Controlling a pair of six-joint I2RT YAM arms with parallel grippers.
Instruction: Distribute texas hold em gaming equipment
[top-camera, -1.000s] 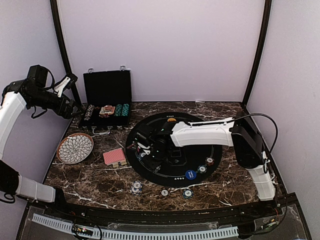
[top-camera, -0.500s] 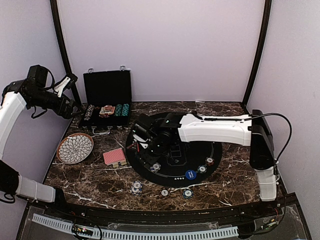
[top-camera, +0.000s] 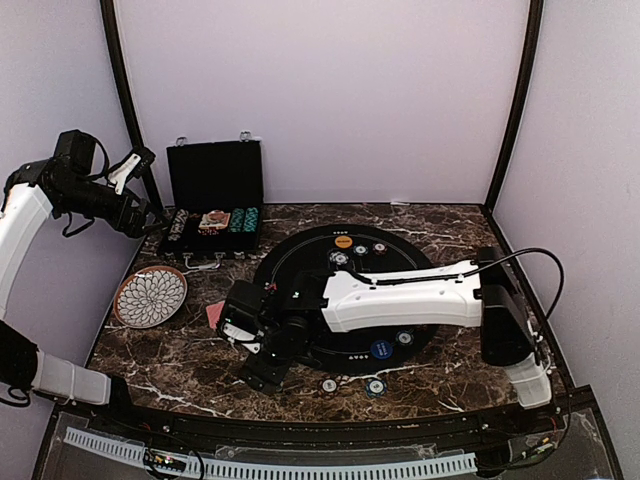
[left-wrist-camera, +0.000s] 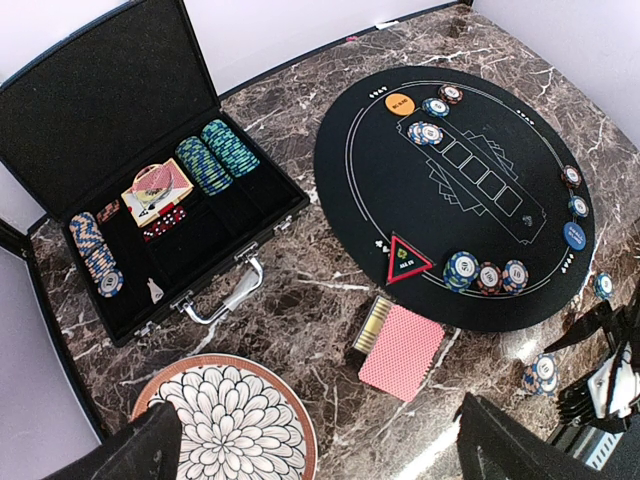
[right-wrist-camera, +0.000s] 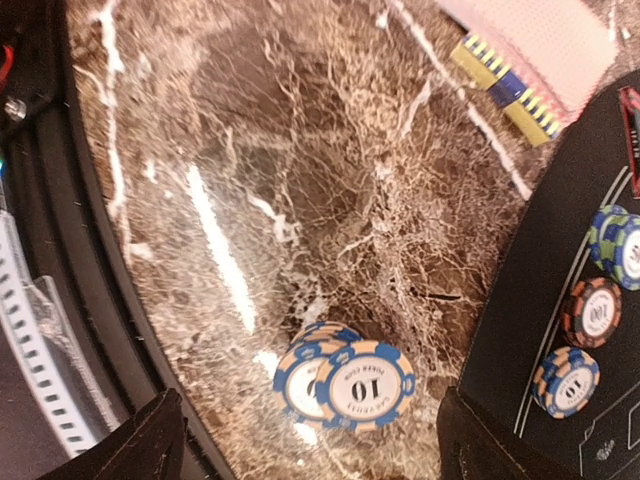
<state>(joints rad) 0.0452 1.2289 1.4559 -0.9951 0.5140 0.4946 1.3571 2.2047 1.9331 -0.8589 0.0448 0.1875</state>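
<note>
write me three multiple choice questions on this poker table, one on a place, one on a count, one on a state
1. The case is: A shut, B open with lid up, C upside down.
2. Chip piles lined up beside the red triangle: A one, B six, C three.
3. The orange disc lies: A on the black mat, B in the case, C on the red triangle.
Answers: 1 B, its trays show under the raised lid; 2 C, three sit side by side; 3 A, it rests near the mat's far rim.
</note>
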